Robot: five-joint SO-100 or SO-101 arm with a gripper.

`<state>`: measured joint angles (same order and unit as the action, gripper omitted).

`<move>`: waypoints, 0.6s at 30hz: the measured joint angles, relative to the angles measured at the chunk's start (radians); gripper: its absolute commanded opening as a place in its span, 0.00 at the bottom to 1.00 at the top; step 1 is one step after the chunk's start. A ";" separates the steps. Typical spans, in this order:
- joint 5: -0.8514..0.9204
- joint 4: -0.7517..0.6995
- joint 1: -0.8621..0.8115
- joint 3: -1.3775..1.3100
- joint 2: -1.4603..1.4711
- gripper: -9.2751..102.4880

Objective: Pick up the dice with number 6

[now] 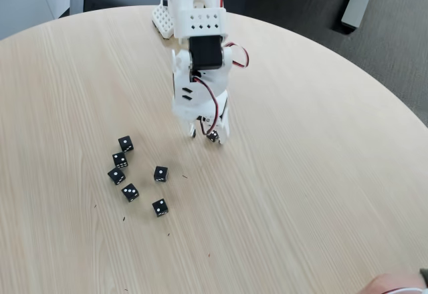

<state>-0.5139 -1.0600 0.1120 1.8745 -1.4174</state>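
Note:
The dice with number 6 [212, 136], a tiny black cube with crowded white pips, lies on the light wooden table right under the white arm. My gripper [208, 133] points straight down at the table with its tips around this die. The die lies close to the right fingertip [223, 133], and a small gap shows between it and the left fingertip [193, 132]. The jaws stand apart, not pressed onto the die. Red and black wires hang in front of the wrist and hide part of the fingers.
Several other black dice [130, 192] lie in a loose cluster to the lower left of the gripper. The arm's white base [162, 20] stands at the far table edge. A person's hand [394, 285] shows at the bottom right corner.

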 measured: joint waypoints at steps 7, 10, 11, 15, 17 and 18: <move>-0.054 0.003 0.005 0.000 0.000 0.27; -0.066 0.006 0.029 0.000 0.000 0.27; -0.066 0.006 0.043 0.000 0.002 0.27; -0.086 0.006 0.081 0.000 0.002 0.27; -0.092 0.006 0.097 0.000 0.002 0.27; -0.095 0.006 0.103 0.000 0.002 0.27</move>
<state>-0.6090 -1.0538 0.2148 1.8745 -1.4159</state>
